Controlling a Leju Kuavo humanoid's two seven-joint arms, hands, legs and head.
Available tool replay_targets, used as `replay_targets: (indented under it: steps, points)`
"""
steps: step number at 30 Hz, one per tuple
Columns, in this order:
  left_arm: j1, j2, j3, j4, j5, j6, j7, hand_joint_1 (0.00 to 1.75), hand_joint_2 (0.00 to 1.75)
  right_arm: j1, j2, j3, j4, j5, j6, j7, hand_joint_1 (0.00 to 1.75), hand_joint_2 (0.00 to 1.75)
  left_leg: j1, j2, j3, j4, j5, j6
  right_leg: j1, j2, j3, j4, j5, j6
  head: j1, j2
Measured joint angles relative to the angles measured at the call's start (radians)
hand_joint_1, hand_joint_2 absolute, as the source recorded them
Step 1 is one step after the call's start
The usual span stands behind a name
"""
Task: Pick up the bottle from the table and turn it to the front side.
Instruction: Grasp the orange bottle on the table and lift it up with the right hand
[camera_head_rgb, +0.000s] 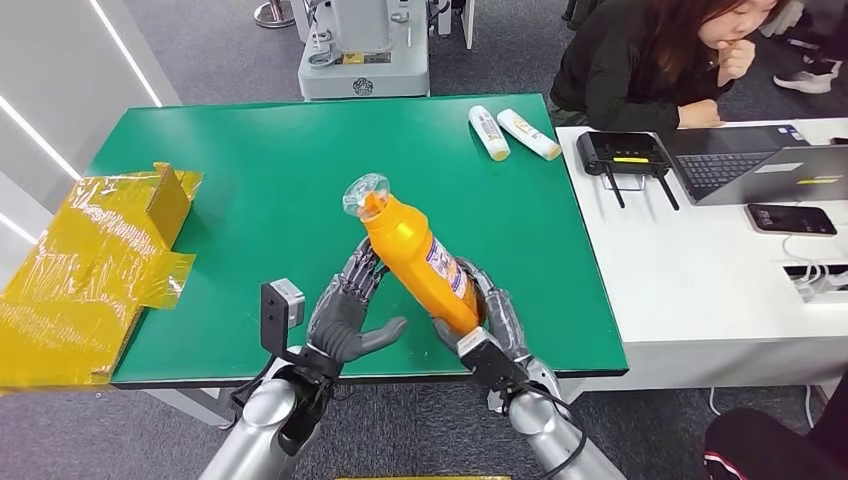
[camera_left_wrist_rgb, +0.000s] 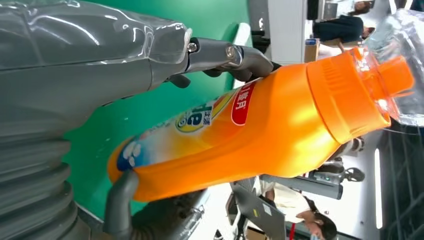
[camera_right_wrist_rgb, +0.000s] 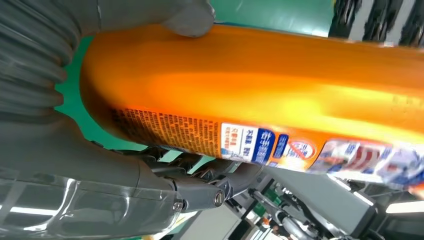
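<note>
Your right hand (camera_head_rgb: 492, 318) grips the bottle's (camera_head_rgb: 415, 255) base above the desk (camera_head_rgb: 280, 160), neck tilted toward 11 o'clock, left hand (camera_head_rgb: 345, 310) open beside it; treat that glossy, stiff plastic as slippery and grip the broad lower body.

Orange bottle (camera_left_wrist_rgb: 240, 135): front label carries a red oval with white Chinese characters, seemingly "蓝月", beside large blue letters on yellow, partly hidden by a finger. Back label (camera_right_wrist_rgb: 260, 142): dense small print and a blue-and-white panel, too blurred to read. Two white tubes (camera_head_rgb: 510, 132) on the tabletop: markings illegible.
</note>
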Motion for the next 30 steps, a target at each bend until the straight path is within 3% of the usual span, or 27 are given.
replay_targets:
  steps: [5,12,27,30]
  points:
    - [-0.105,-0.038,-0.001,0.084,0.012,0.025,-0.018,0.00,1.75,-0.064,0.053,0.008,0.071,0.022,-0.037,0.012,1.75,1.75,0.000,0.000,0.000,0.000,0.000,0.000,0.000,0.000,0.000,0.000,0.001,0.000,0.000,0.000]
    - [-0.201,-0.069,-0.002,0.184,0.021,0.030,-0.032,0.00,1.75,-0.093,0.082,0.028,0.132,0.041,-0.065,0.020,1.75,1.75,0.000,0.000,0.000,0.000,0.000,0.000,0.000,0.000,0.000,0.000,0.001,0.000,0.000,0.000]
    - [-0.289,-0.100,-0.017,0.321,-0.020,0.073,-0.051,0.00,1.75,-0.097,0.090,0.031,0.166,0.095,-0.079,0.056,1.75,1.75,0.000,0.000,0.000,0.000,0.000,0.000,0.000,0.000,0.000,0.000,0.001,0.000,0.000,0.000]
    - [-0.302,-0.103,-0.018,0.344,-0.034,0.078,-0.055,1.31,1.75,-0.096,0.090,0.031,0.167,0.106,-0.079,0.066,1.75,1.75,0.000,0.000,0.000,0.000,0.000,0.000,0.000,0.000,0.000,0.000,0.001,0.000,0.000,0.000]
